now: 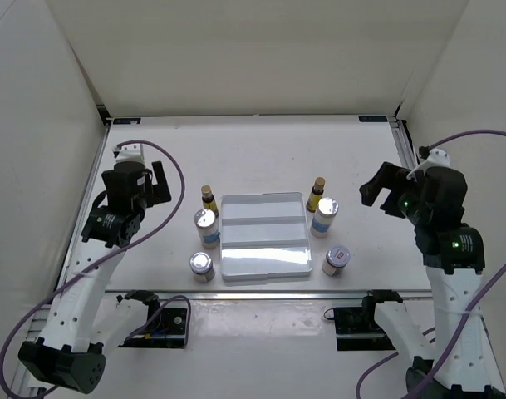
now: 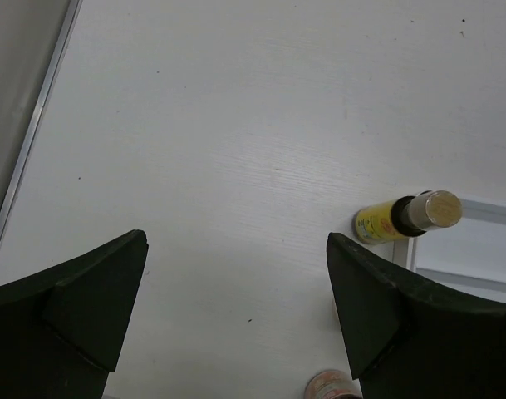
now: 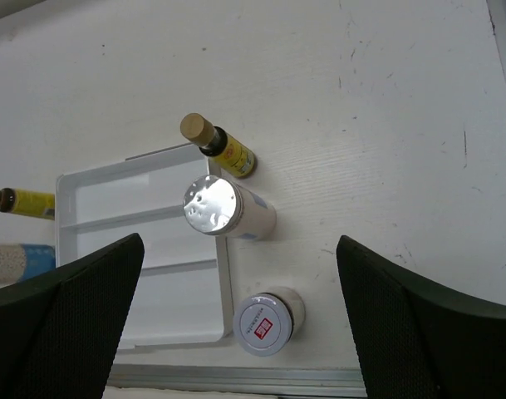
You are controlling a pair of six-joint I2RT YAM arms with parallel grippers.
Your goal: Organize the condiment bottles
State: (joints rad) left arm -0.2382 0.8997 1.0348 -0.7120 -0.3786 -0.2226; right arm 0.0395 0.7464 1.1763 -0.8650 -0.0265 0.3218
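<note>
Nearest the arm bases, the left short jar (image 1: 202, 265) and the right short jar (image 1: 336, 260) are being shown upright on the table (image 1: 261, 154), just beside the near corners of the white stepped tray (image 1: 265, 249). Farther back, the left white bottle (image 1: 206, 226) and the right white bottle (image 1: 325, 215) are being shown standing just beside the tray's side walls; farthest, the left amber bottle (image 1: 208, 197) and the right amber bottle (image 1: 316, 194) are being shown near its far corners; all six are outside the tray. In the left wrist view a lid is being cut off by the lower edge, probably the left short jar's. The left gripper (image 1: 159, 184) is being held above the table, left of the group, its fingers (image 2: 86, 291) spread wide and nothing gripped or touched; the right gripper (image 1: 384, 193) is being held likewise on the right, its fingers (image 3: 419, 316) wide apart and holding nothing.
</note>
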